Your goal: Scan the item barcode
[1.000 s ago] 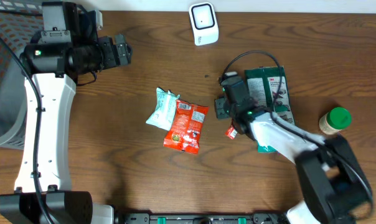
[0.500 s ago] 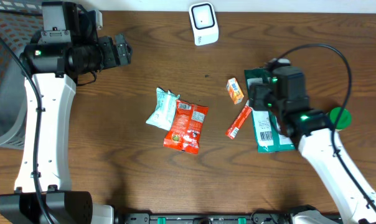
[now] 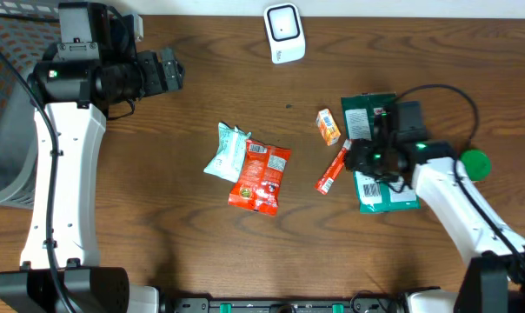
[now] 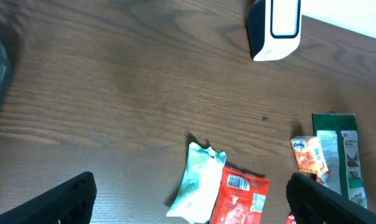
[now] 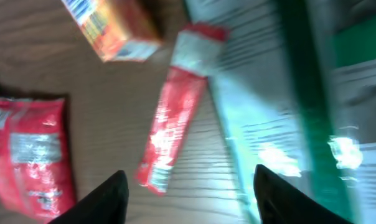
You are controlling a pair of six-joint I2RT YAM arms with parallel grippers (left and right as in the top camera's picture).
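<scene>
- The right pincer [image 5: 189,186] hangs with its fingers [image 5: 104,202] spread and nothing between them; the left pincer [image 3: 169,69] is spread wide too, empty, by the far left corner of the bench [image 3: 158,235]
- The task names no item; judging by where the right pincer hangs, the stick [image 3: 333,170] is the likely one
- It lies flat, right of the bench's middle, just left of the green pack [image 3: 380,196]
- From the right pincer the stick lies just to the left, toward the bench's middle; in the right wrist view it sits just ahead of the fingertips, nearer the left finger than the right
- Its long axis slants from near-left to far-right, so the jaws probably have to close across its narrow width
- The right arm is much the nearer; the left is well apart, across the bench
- The scanner [image 3: 282,33] stands at the middle of the far edge, well apart from the stick
- Overhead gives the whole layout, but the arm hides part of the pack and the finger gap does not show
- The right wrist view shows that gap, but blurred: whether the stick's far end overlaps the pack I cannot tell, and no barcode reads on it
- The left wrist view shows the scanner's side and a barcode on the red bag [image 4: 241,199]
</scene>
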